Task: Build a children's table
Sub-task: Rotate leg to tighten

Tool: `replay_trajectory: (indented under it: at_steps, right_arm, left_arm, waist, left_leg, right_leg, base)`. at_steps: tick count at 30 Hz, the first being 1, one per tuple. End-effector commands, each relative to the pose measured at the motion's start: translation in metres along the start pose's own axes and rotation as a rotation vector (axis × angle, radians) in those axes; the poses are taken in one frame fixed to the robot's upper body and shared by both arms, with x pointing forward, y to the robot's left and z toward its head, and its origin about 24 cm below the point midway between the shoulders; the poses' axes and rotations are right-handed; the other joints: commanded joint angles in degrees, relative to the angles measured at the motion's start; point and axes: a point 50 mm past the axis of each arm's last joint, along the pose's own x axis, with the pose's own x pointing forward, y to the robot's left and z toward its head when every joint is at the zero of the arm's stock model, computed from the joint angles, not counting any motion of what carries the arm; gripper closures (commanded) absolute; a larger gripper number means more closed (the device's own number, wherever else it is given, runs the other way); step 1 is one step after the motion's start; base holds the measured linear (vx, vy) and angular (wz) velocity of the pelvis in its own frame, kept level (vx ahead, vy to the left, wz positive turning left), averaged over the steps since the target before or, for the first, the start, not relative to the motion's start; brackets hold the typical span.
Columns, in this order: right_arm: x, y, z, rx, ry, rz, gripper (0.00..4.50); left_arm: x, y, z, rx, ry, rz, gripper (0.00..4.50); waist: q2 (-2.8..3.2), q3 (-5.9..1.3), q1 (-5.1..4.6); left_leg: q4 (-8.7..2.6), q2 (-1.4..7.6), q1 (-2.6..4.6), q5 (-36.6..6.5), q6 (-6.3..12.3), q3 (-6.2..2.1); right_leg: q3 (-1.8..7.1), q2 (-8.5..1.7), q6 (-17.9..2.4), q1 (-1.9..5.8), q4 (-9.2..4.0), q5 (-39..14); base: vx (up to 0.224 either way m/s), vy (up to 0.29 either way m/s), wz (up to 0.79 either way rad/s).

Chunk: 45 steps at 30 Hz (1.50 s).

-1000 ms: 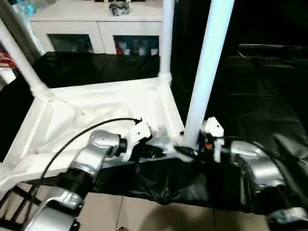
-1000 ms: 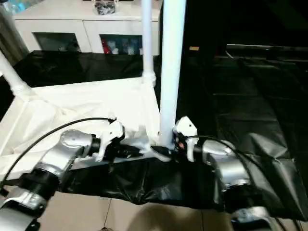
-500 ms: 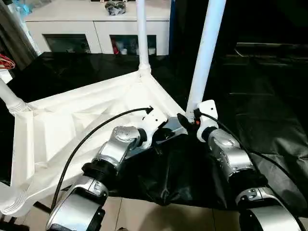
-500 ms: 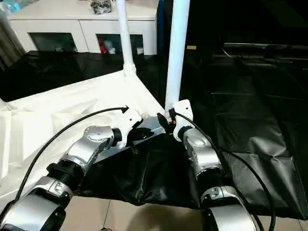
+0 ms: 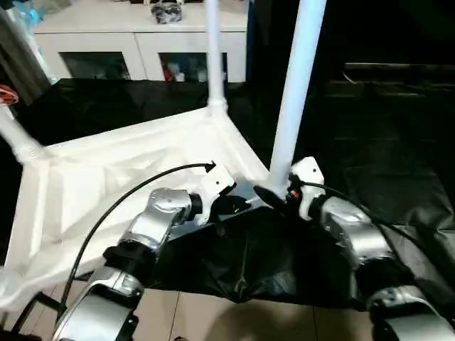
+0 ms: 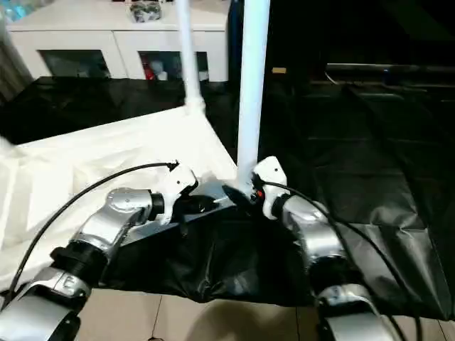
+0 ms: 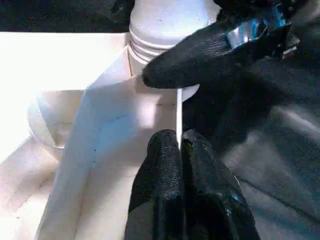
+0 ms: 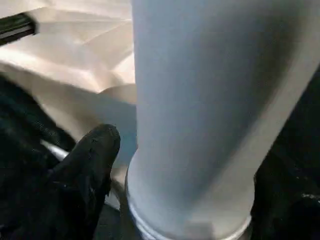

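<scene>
Tabletop (image 5: 106, 177) lies underside up, left-centre of frame; left gripper (image 7: 177, 150) is pinched closed on its edge wall, steadying it. Centre-right, right gripper (image 5: 274, 197) clamps the base of the near leg (image 5: 295, 92) at its corner socket; the step looks like seating this leg, next pressing or twisting it home. Three legs visible, one tabletop.

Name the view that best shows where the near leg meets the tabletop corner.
The left wrist view: the leg's ribbed base sits at the tabletop corner. The right wrist view shows the leg's base up close; the eye views show the joint crowded by both arms.
</scene>
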Motion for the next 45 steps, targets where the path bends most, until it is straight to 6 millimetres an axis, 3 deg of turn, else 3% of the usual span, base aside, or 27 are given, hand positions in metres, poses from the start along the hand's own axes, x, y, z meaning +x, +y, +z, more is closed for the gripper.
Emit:
replay_trajectory:
  at_steps: [1, 3, 9, 16, 22, 26, 30, 33, 39, 41, 45]
  right_arm:
    - [-0.001, 0.016, 0.000, -0.031, 0.016, 0.195, 0.69]
    - [-0.009, 0.016, 0.000, -0.041, 0.028, 0.260, 0.69]
    - [-0.023, 0.019, -0.001, -0.058, 0.067, 0.386, 1.13]
    - [-0.025, 0.023, -0.001, -0.056, 0.079, 0.441, 1.61]
    - [-0.024, 0.029, -0.003, -0.046, 0.081, 0.452, 1.76]
    - [-0.010, 0.022, -0.009, -0.002, 0.080, 0.236, 1.77]
    - [0.012, 0.010, -0.018, 0.099, 0.107, -0.139, 1.78]
    - [0.022, 0.011, -0.019, 0.162, 0.109, -0.239, 1.78]
    - [0.045, 0.026, -0.006, 0.161, 0.061, -0.242, 1.78]
    - [0.050, 0.031, 0.000, 0.171, 0.017, -0.193, 1.22]
    - [0.047, 0.032, 0.000, 0.183, 0.000, -0.135, 0.89]
  left_arm:
    - [-0.002, -0.005, 0.022, 0.080, -0.111, -0.092, 4.50]
    - [-0.007, -0.005, 0.020, 0.084, -0.099, -0.128, 4.50]
    - [-0.019, -0.009, 0.014, 0.083, -0.067, -0.226, 4.50]
    - [-0.025, -0.012, 0.012, 0.075, -0.053, -0.284, 4.50]
    - [-0.023, -0.010, 0.013, 0.082, -0.055, -0.247, 4.50]
    - [-0.011, -0.002, 0.015, 0.058, -0.061, -0.092, 4.50]
    - [0.005, 0.007, 0.023, 0.037, -0.058, 0.077, 4.50]
    - [0.014, 0.009, 0.029, 0.019, -0.067, 0.149, 4.50]
    - [0.032, 0.007, 0.042, -0.010, -0.111, 0.237, 4.50]
    - [0.034, 0.003, 0.045, 0.000, -0.136, 0.201, 4.50]
    - [0.031, -0.002, 0.045, 0.026, -0.160, 0.115, 4.50]
  waist:
    - [-1.01, -3.90, 0.17]
    - [-0.91, -4.06, 0.50]
    - [-0.95, -4.03, 0.55]
    - [-0.94, -3.87, 0.61]
    - [-1.05, -3.94, 0.72]
    - [-1.13, -3.72, 0.23]
    - [-0.85, -3.68, -0.54]
    - [-0.91, -3.72, -0.91]
    - [-0.82, -4.20, -0.56]
    - [-0.95, -4.18, -0.47]
    - [-0.96, -4.03, -0.39]
  left_leg:
    - [-4.02, 1.94, 0.77, -13.2, 5.10, -0.32]
    - [-3.84, 2.14, 0.69, -12.0, 5.99, -0.21]
    - [-3.93, 2.17, 0.59, -11.7, 5.81, -0.31]
    - [-4.13, 2.16, 0.75, -13.4, 4.69, -0.32]
    - [-4.04, 2.15, 0.74, -12.2, 4.77, -0.33]
    - [-4.17, 1.87, 0.80, -13.6, 3.23, -0.37]
    - [-4.34, 1.63, 0.92, -15.0, 1.50, -0.56]
    - [-4.29, 1.52, 1.06, -16.1, 1.18, -0.59]
    - [-3.91, 1.57, 0.63, -11.7, 3.50, -0.44]
    - [-3.86, 1.54, 0.58, -11.1, 4.40, -0.36]
    - [-3.94, 1.61, 0.62, -12.2, 4.88, -0.37]
  right_leg:
    - [2.46, -3.08, -12.8, 3.31, -4.22, -14.7]
    - [2.55, -3.00, -13.7, 3.20, -3.72, -11.5]
    - [2.52, -3.09, -14.1, 3.27, -3.62, -11.7]
    - [2.58, -3.12, -13.4, 3.08, -3.94, -14.7]
    - [2.60, -3.13, -13.6, 3.08, -3.77, -13.1]
    - [2.59, -3.19, -12.8, 2.91, -4.20, -16.2]
    - [2.53, -3.13, -11.5, 2.83, -4.53, -19.0]
    - [2.47, -3.21, -11.0, 2.88, -4.81, -20.1]
    - [2.51, -3.17, -13.1, 3.26, -3.96, -11.3]
    - [2.46, -3.17, -13.4, 3.34, -3.90, -10.5]
    - [2.42, -3.26, -13.1, 3.33, -4.14, -13.1]
  base:
    - [0.000, 0.000, 0.00]
    - [0.000, 0.000, 0.00]
    - [0.000, 0.000, 0.00]
    - [0.000, 0.000, 0.00]
    - [0.000, 0.000, 0.00]
    - [0.000, 0.000, 0.00]
    - [0.000, 0.000, 0.00]
    - [0.000, 0.000, 0.00]
    - [0.000, 0.000, 0.00]
    - [0.000, 0.000, 0.00]
    - [0.000, 0.000, 0.00]
